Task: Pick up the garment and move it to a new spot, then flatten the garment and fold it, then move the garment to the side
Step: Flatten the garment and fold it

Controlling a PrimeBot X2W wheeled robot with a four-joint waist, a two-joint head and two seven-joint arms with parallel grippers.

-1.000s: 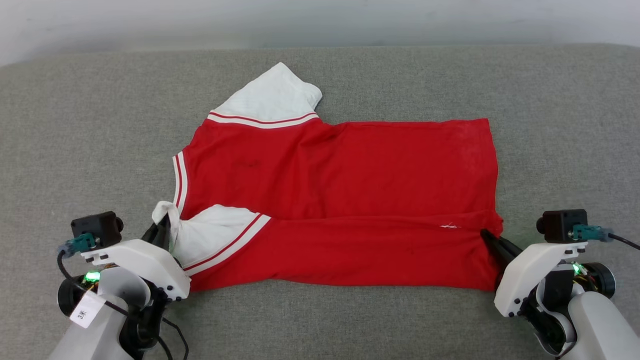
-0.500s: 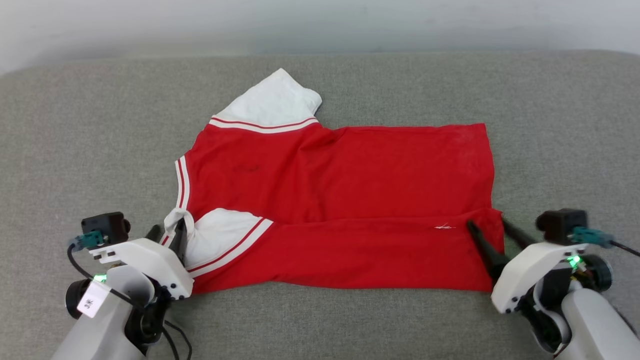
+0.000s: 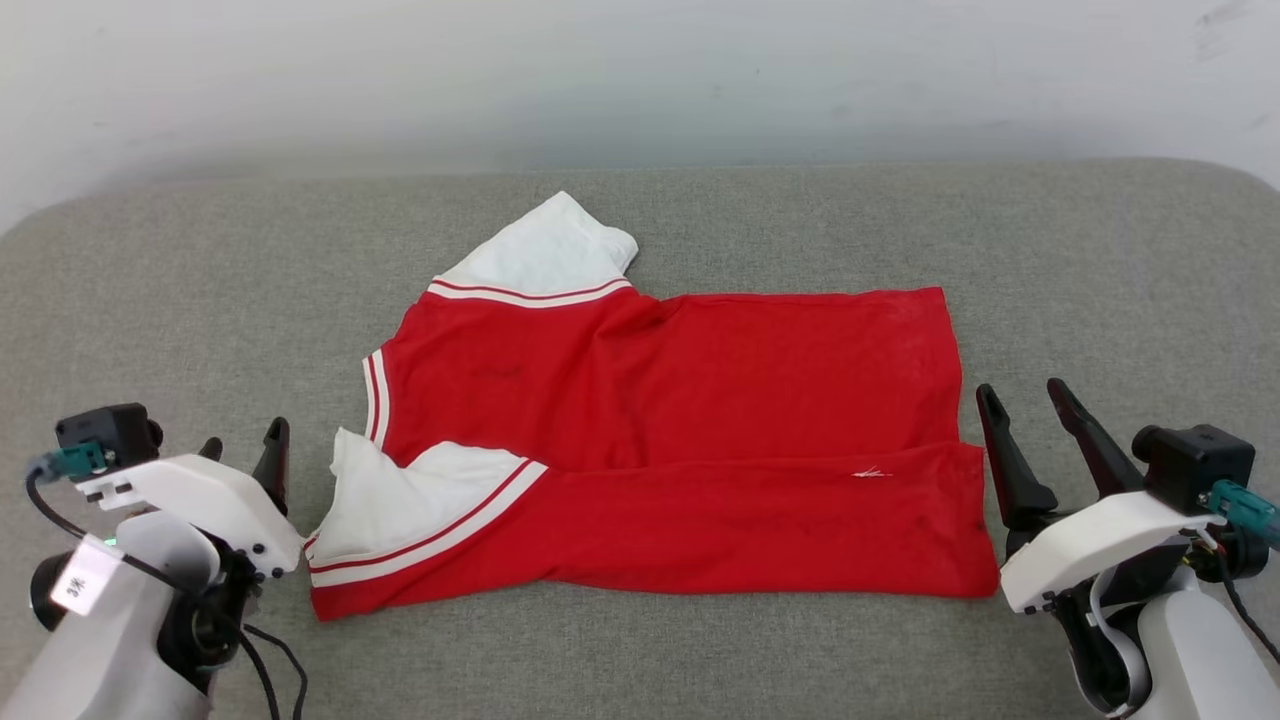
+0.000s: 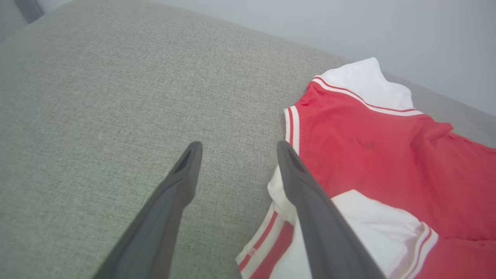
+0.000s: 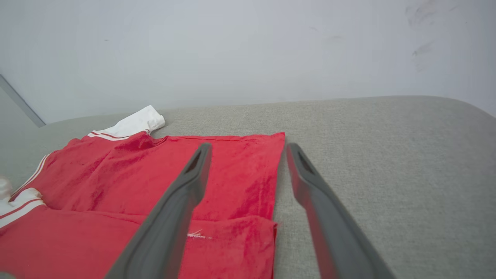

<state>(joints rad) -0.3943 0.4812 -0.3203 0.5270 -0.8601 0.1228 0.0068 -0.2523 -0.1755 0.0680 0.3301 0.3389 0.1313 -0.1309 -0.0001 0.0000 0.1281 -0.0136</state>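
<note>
While your left pincer [image 3: 244, 437] and right pincer [image 3: 1023, 389] both stand wide open with nothing in them, the shirt [image 3: 680, 440] lies on the grey cushion [image 3: 150, 300] between them, its long side running from one to the other. A white sleeve [image 3: 400, 495] is just beside the left pincer, the bottom edge [image 3: 958, 400] just beside the right. You cannot see the shirt's front letters.

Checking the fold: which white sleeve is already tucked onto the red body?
The near sleeve by the left gripper; the far sleeve juts out onto the cushion.
</note>
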